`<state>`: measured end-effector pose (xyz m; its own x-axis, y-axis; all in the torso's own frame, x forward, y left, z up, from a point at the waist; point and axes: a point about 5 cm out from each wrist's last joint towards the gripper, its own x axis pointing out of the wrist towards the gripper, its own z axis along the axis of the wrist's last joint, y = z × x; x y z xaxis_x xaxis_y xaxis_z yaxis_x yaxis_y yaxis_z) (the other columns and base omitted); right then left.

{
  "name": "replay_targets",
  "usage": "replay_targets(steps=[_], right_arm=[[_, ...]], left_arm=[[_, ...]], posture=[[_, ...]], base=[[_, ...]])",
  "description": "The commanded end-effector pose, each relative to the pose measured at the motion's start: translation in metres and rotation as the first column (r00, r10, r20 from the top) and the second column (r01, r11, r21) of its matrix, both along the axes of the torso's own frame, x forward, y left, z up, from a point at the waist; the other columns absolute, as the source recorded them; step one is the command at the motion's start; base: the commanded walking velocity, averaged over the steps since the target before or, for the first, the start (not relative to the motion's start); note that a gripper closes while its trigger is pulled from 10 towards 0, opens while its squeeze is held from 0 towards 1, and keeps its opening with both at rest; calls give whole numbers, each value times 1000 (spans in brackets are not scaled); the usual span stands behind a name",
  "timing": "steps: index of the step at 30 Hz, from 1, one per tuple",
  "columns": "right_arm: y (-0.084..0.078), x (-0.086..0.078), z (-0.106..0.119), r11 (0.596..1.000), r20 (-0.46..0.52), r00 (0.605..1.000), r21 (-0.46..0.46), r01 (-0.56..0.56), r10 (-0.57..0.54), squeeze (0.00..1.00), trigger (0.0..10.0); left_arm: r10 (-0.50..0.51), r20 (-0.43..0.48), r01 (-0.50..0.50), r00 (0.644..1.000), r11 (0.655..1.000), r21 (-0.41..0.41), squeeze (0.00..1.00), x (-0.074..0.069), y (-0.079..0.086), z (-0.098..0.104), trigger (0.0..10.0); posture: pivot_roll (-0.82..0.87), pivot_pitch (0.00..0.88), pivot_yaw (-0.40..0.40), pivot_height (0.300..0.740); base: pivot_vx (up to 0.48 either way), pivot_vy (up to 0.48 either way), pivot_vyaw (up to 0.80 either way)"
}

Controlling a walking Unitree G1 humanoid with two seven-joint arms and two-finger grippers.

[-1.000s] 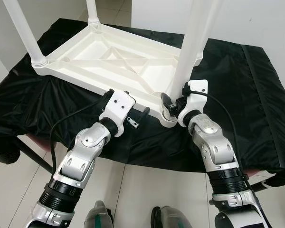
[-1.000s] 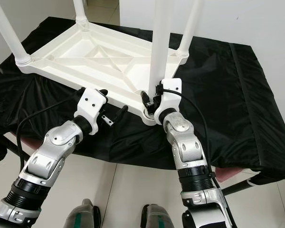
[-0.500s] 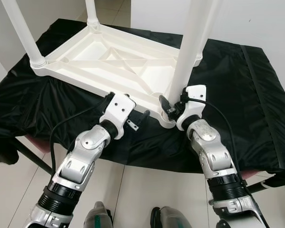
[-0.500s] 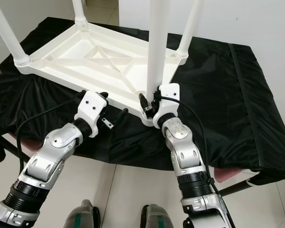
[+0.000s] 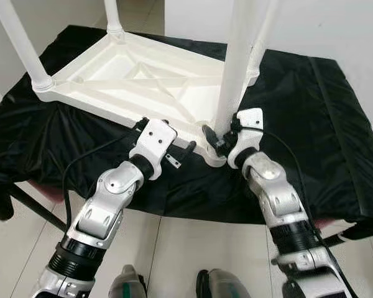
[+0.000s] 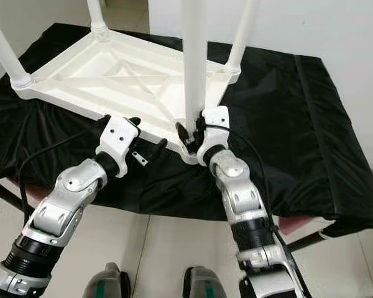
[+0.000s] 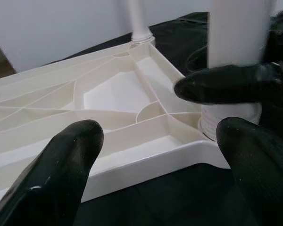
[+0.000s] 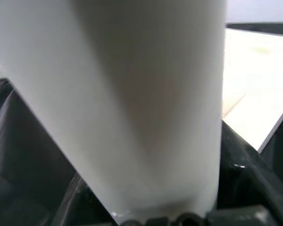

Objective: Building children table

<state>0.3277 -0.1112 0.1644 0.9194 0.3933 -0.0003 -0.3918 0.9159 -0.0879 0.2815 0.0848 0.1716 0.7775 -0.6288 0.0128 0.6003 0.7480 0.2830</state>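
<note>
A white plastic children's table [image 5: 143, 77] lies upside down on a black cloth-covered table [image 5: 311, 118], four white tubular legs pointing up. The right end effector [image 5: 219, 138] is clenched around the base of the near-right white leg [image 5: 232, 68], where it meets the corner socket. The left end effector [image 5: 177, 152] hovers released just beside the near rim of the upturned top, its black fingers [image 7: 68, 169] spread apart.

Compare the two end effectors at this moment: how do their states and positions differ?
The right end effector is closed around the near table leg at its base; the left end effector is open, holding nothing, beside the tabletop's rim. Both sit at the upturned table's near edge.
</note>
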Motion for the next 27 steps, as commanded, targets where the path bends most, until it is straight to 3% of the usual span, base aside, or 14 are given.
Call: replay_targets(steps=[1, 5, 14, 19, 25, 27], right_arm=[[-8, 2, -14, 999, -86, 995, 14, 47, -46, 0, 10000], [-15, 8, -18, 989, -149, 984, 99, 110, -94, 0, 10000], [-17, 7, -23, 981, -180, 979, 148, 128, -100, 0, 10000], [-26, 7, -29, 962, -219, 964, 191, 196, -153, 0, 10000], [-36, 6, -36, 942, -246, 943, 190, 275, -226, 0, 10000], [-31, 2, -32, 963, -180, 963, 144, 228, -201, 0, 10000]], left_arm=[[-25, -6, 25, 1000, 1000, 10, 0, -1, -1, 1, 10000], [-20, -2, 20, 1000, 1000, 9, 0, -2, 0, 3, 10000], [-19, -1, 19, 1000, 1000, 4, 0, -3, -1, 4, 10000], [-18, -1, 18, 1000, 1000, 0, 0, -3, -1, 4, 10000], [-21, -4, 21, 1000, 1000, -1, 0, -4, -1, 4, 10000], [-22, -5, 22, 1000, 1000, 0, 0, -4, -1, 4, 10000]], posture=[[-19, 58, -12, 740], [-13, 57, -12, 740], [-17, 63, -17, 740], [-17, 66, -18, 740], [-19, 70, -16, 740], [-23, 73, -14, 740]], base=[[0, 0, 0], [0, 0, 0], [0, 0, 0], [0, 0, 0], [0, 0, 0], [0, 0, 0]])
